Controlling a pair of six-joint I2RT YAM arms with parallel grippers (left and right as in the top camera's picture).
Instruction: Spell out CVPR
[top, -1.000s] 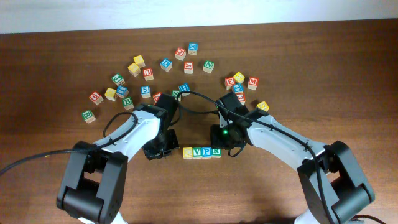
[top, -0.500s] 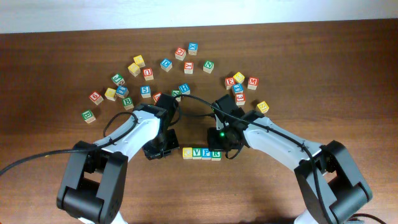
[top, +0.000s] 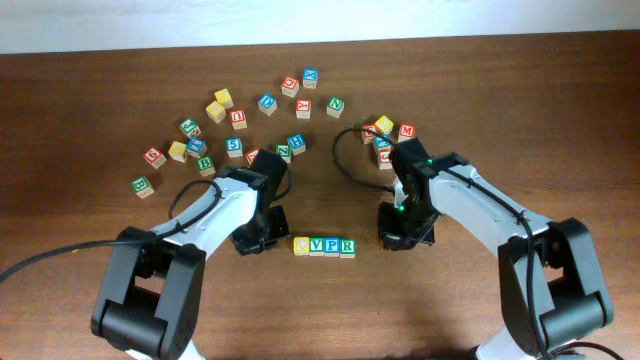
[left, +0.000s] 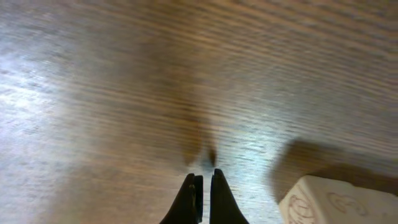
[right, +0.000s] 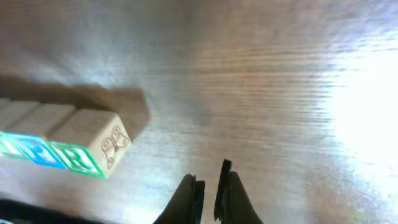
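Half a second earlier the right gripper (right: 208, 182) had been up against the R block (right: 84, 148). It had since drawn off to the right of centre, its fingers nearly together on nothing. The left gripper (left: 204, 182) sat just left of the row (top: 325, 246), likewise closed and empty. The row lay at lower centre, reading C, V, P, R, with the blocks touching. With both arms clear, the word looked finished. Spare blocks (top: 266, 103) lay scattered across the upper frame.

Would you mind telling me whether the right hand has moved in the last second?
Yes. The right hand has drawn away from the block row, toward image right.
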